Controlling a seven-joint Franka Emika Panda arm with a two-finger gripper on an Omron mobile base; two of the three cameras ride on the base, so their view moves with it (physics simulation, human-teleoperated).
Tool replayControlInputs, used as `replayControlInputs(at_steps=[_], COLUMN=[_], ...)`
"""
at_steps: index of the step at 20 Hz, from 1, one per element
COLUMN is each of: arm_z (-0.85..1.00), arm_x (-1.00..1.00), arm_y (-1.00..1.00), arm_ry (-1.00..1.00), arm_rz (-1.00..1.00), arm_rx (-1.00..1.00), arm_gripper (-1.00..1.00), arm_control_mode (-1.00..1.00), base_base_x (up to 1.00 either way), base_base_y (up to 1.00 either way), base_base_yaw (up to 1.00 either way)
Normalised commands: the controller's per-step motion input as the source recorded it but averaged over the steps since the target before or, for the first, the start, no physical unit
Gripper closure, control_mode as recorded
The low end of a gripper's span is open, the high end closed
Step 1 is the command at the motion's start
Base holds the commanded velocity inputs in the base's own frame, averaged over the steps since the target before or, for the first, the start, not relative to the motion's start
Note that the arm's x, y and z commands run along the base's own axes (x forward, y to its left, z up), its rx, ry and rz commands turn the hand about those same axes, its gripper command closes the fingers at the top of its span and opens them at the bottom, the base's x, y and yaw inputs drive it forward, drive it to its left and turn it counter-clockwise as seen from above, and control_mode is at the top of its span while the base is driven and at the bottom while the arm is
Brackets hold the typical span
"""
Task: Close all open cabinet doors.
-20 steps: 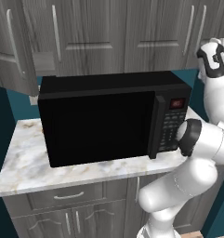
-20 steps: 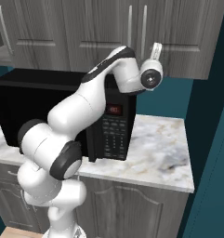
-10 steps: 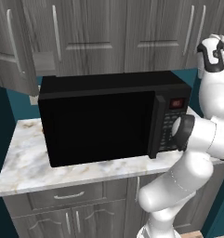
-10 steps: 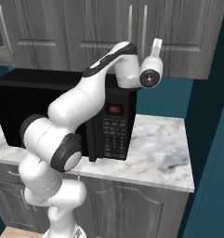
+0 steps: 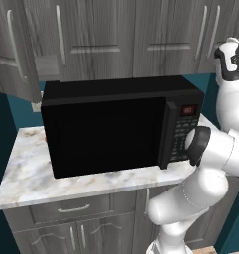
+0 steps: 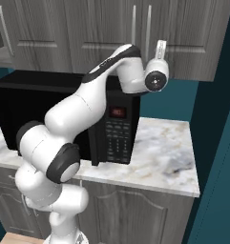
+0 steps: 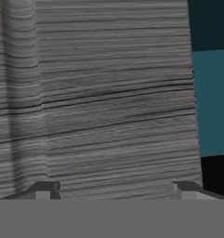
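The far-left cabinet door (image 5: 12, 49) stands swung out from the row, its silver bar handle (image 5: 11, 34) facing me. The doors beside it (image 5: 96, 34) (image 5: 175, 30) lie flush and shut. My gripper (image 6: 160, 46) points up at the lower part of a right-hand door (image 6: 193, 33), just right of its handle (image 6: 148, 24). In the hand view my gripper (image 7: 115, 190) is open. Its fingertips (image 7: 46, 189) stand wide apart, close before grey wood grain (image 7: 108, 93), with nothing between them.
A black microwave (image 5: 111, 129) sits on the marble counter (image 5: 27, 168) under the cabinets, with my arm (image 6: 88, 109) reaching up past its keypad side. A teal wall (image 6: 183, 102) is behind. Grey drawers (image 5: 71, 208) lie below the counter.
The hand has risen slightly and come a little closer to the right-hand cabinet door. The doors have not moved.
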Motion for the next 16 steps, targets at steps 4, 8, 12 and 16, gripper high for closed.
replayControlInputs(at_steps=[4,8,12,16], arm_z=[0.0,0.0,0.0,0.0], arm_x=[-0.61,-0.74,-0.74,-0.74], arm_y=[0.3,0.46,0.53,0.53], arm_ry=[-0.02,-0.09,-0.01,0.0], arm_rz=[0.0,0.0,0.0,0.0], arm_rx=[-0.11,-0.14,-0.15,-0.17], arm_gripper=[-1.0,-1.0,-1.0,-1.0], arm_control_mode=[-1.0,-1.0,-1.0,-1.0], base_base_x=[0.0,0.0,0.0,0.0], base_base_y=[0.0,0.0,0.0,0.0], base_base_yaw=[0.0,0.0,0.0,0.0])
